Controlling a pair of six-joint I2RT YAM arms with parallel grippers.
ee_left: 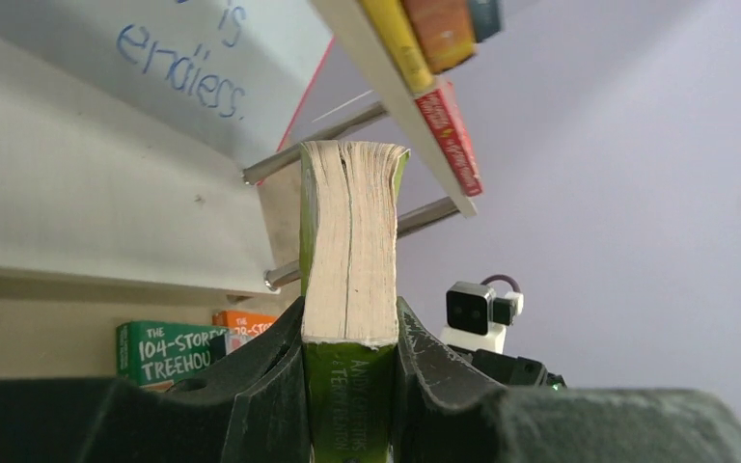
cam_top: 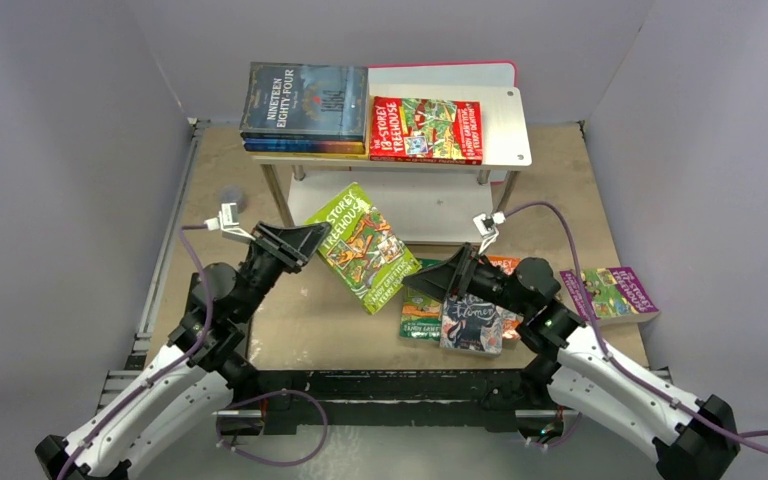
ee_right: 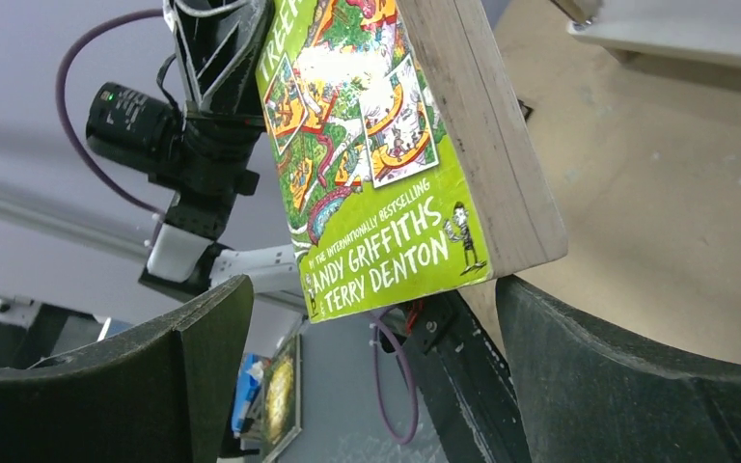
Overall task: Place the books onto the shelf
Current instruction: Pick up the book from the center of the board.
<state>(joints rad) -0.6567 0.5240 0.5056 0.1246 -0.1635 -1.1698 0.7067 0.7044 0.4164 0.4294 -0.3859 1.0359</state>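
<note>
Top view: left claw (cam_top: 305,240) clamped on green book (cam_top: 362,247), mid-frame, just below the shelf (cam_top: 505,125). Right claw (cam_top: 438,277) wide, right of it. Blue book (cam_top: 305,100) and red book (cam_top: 425,128) lie on the shelf's top board.
Left wrist: book pinched at centre, page edge showing.
Right wrist: fingers (ee_right: 183,338) spread wide, book at upper centre.

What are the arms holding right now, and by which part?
The left gripper has its jaws clamped across both covers of the green Storey Treehouse book, at its title end. The right gripper has open jaws, holding nothing.
</note>
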